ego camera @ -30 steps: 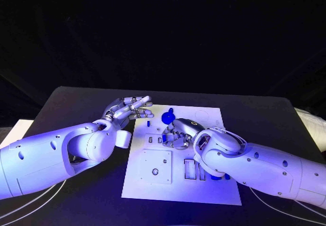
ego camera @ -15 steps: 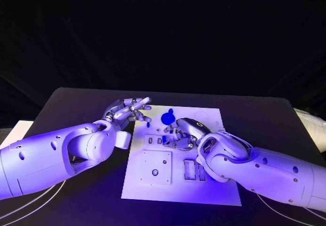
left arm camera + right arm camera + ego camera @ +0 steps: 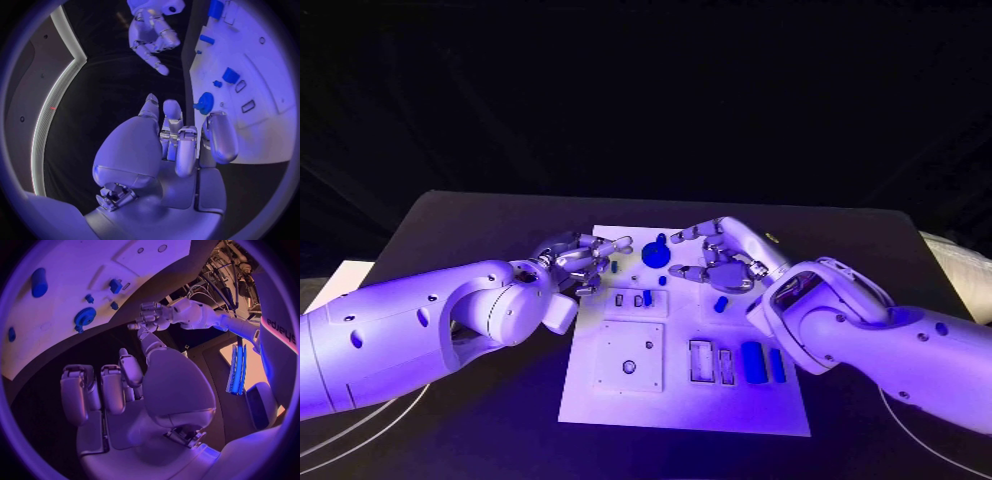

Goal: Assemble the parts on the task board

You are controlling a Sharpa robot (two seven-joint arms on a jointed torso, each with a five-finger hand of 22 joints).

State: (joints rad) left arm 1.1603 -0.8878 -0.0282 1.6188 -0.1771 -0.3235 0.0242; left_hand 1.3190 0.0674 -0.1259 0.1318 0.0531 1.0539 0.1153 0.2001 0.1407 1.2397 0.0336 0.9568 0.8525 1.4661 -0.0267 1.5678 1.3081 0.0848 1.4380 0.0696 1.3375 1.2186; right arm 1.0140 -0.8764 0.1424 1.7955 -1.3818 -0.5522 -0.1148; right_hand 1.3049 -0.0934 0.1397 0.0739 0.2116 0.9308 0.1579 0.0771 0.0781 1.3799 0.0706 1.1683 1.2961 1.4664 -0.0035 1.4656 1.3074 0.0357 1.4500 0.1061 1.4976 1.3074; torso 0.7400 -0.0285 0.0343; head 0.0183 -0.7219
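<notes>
The white task board [image 3: 678, 400] lies in the middle of the table. A blue gear [image 3: 656, 255] stands near its far edge, and it also shows as the blue gear [image 3: 204, 102] and the blue gear [image 3: 84, 316]. A small oblong blue part [image 3: 720, 303] lies right of the slots, and two longer blue parts [image 3: 763, 363] sit at the board's right side. My left hand [image 3: 581, 259] hovers at the board's far left edge, fingers loosely curled and holding nothing. My right hand [image 3: 720, 257] is raised just right of the gear with its fingers apart and nothing in them.
A square white plate [image 3: 630, 355] with a round hole sits on the board's left half, with slotted holders [image 3: 710, 362] beside it. The black table [image 3: 473, 220] surrounds the board. A pale object [image 3: 956, 258] lies at the table's right edge.
My right hand has lifted off the slots in the board's middle and drawn back to the right, uncovering the blue parts. My left hand has dropped and curled closer to the board's edge.
</notes>
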